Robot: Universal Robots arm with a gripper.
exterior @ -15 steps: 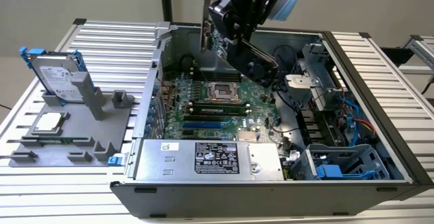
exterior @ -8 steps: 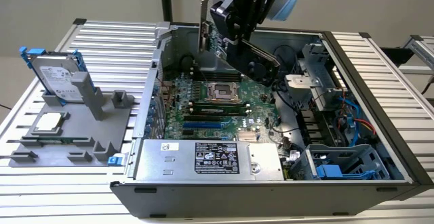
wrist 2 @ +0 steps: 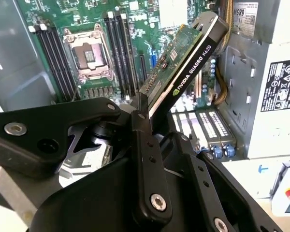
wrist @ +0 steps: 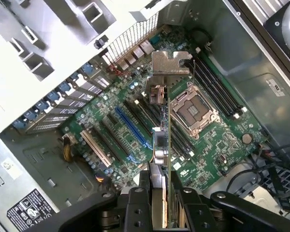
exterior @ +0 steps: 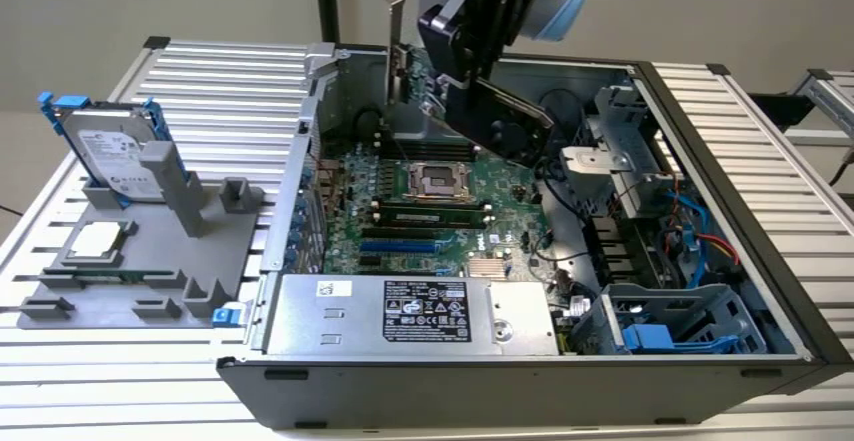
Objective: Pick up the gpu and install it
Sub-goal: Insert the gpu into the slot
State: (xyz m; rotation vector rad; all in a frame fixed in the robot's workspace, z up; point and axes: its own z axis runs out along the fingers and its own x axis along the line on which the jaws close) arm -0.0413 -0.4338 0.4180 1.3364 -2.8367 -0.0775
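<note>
Currently arm reaches down from above, end effector (exterior: pixel 461 69) clamped on gpu (exterior: pixel 514 116), card tilted, bracket end up, held above motherboard (exterior: pixel 400 206) inside open computer case (exterior: pixel 534 391).

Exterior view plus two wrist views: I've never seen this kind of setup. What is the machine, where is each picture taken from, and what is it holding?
The machine is one robot arm ending in a black gripper. The exterior view comes from a camera off the arm and shows an open computer case lying on a ribbed table. Both wrist views come from cameras riding on the arm, looking past the gripper at the green motherboard. The gripper is shut on the gpu, a flat card held tilted above the motherboard, not yet in a slot. At the exterior view's left, a hard drive stands in a grey holder.
</note>
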